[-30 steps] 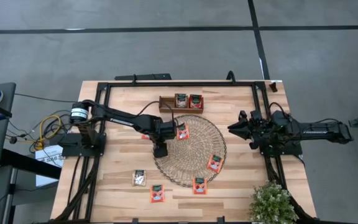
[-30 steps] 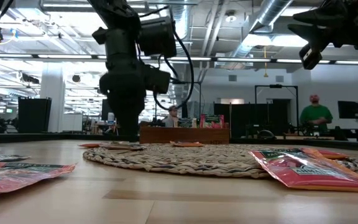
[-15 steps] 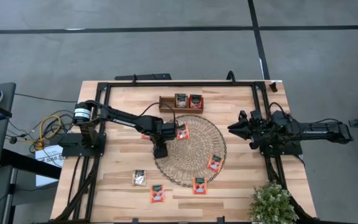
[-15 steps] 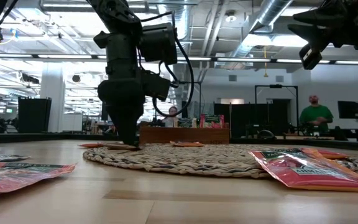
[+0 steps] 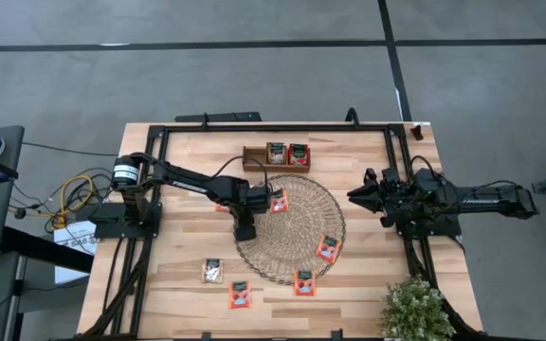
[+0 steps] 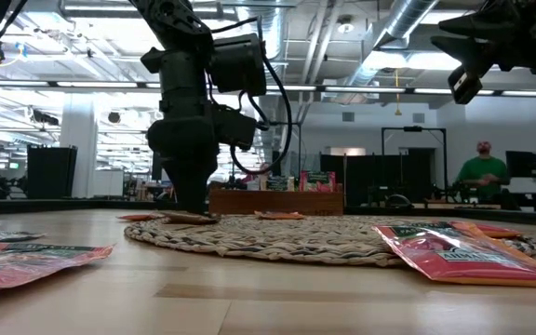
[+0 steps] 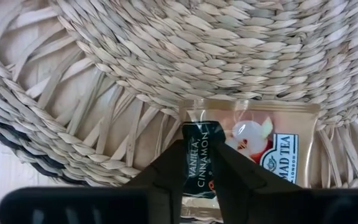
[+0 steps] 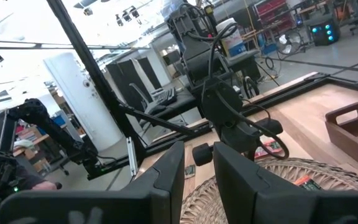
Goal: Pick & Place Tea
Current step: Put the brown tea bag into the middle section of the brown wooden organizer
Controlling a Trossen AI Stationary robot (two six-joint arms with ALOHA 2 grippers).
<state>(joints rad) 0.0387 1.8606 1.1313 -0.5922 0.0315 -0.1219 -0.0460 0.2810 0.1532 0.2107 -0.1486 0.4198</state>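
Note:
My left gripper point(image 5: 245, 228) points down at the left edge of the round woven mat point(image 5: 297, 232) and is shut on a pale tea packet point(image 7: 272, 146) with a dark side strip. The gripper hides this packet in the high view. Other red-orange packets lie on the mat point(image 5: 279, 200) point(image 5: 327, 248) point(image 5: 303, 281). A beige packet point(image 5: 213, 271) and a red one point(image 5: 241, 294) lie flat on the table near its near edge. Two packets point(image 5: 287, 153) stand in the wooden tray point(image 5: 254, 157). My right gripper point(image 5: 354, 197) hovers open, high beside the mat's right edge. My left gripper pinches the packet's dark side strip point(image 7: 196, 134) between its two fingers point(image 7: 173, 168), coming from above and pointing down. The rest of the packet lies on the woven mat's rim point(image 7: 104, 143); whether the held edge is raised I cannot tell.
A black frame point(image 5: 273, 127) runs around the tabletop. A potted plant point(image 5: 415, 308) stands at the near right corner. Bare wood shows between the mat and the near edge. People point(image 6: 480, 172) are in the room far behind the table.
My left gripper has barely moved, staying low at the mat's left edge. The right arm and the loose packets have kept still.

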